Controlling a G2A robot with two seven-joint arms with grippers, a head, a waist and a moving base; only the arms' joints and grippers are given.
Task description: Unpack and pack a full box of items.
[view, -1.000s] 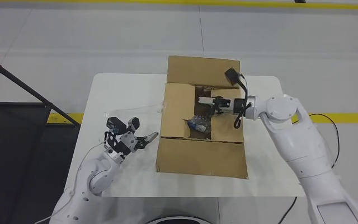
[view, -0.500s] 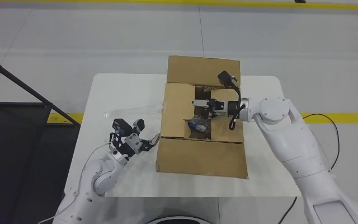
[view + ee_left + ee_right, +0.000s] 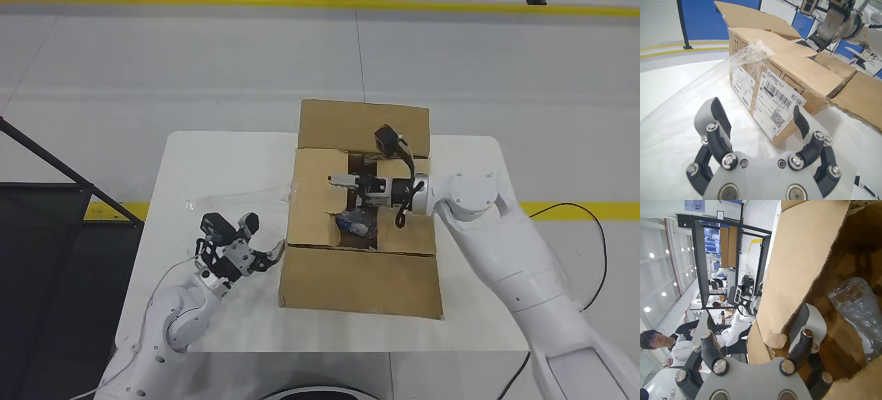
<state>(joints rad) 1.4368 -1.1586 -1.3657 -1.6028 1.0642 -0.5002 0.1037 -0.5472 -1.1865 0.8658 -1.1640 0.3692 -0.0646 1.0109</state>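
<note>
An open brown cardboard box (image 3: 360, 270) stands mid-table. An item wrapped in clear air-cushion plastic lies inside it, seen close in the right wrist view (image 3: 857, 306). My right gripper (image 3: 337, 181) is open over the box's left flap (image 3: 800, 256), one finger inside the box and one outside, so the flap's edge passes between them (image 3: 754, 313). My left gripper (image 3: 262, 252) rests open just left of the box's near corner, facing the labelled side wall (image 3: 791, 62), nothing between its fingers (image 3: 756, 106).
A strip of clear tape (image 3: 745, 55) hangs off the box's left top edge and trails over the white table (image 3: 200, 170). The far flap (image 3: 362, 125) stands up behind the opening. Bare tabletop lies left of the box.
My right gripper has moved left across the box opening to the left flap. The left gripper edged closer to the box, then held still.
</note>
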